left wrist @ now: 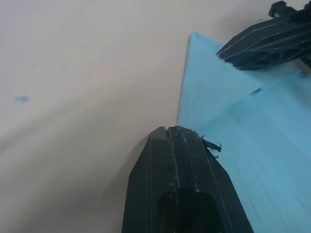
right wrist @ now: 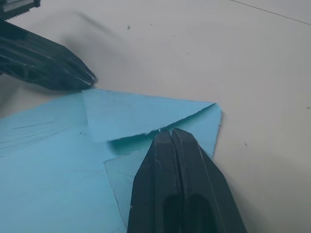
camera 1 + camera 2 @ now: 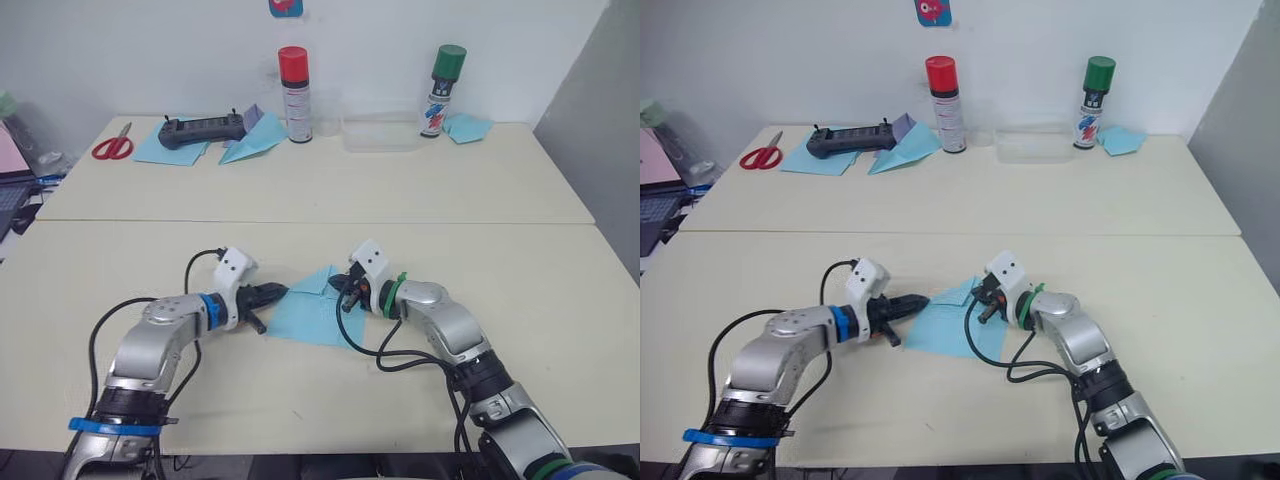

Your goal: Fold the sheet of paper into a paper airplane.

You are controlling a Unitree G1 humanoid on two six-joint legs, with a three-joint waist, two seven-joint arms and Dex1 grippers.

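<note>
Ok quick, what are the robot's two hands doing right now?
Left gripper: shut, tip at the sheet of paper's edge.
Right gripper: shut, pressing on the folded corner.

Light blue paper on a cream table, and we've got black fingers on either side.

We see the sheet of paper [image 3: 318, 312] plain light blue, the left gripper [image 3: 277, 292] and right gripper [image 3: 343, 286] black; far off, red-handled scissors [image 3: 113, 146], a red-capped spray can [image 3: 294, 95] and a green-capped one [image 3: 440, 90].

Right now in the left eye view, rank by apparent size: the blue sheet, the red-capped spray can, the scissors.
Largest to smallest:
1. sheet of paper, though nearest the camera
2. red-capped spray can
3. scissors
</note>
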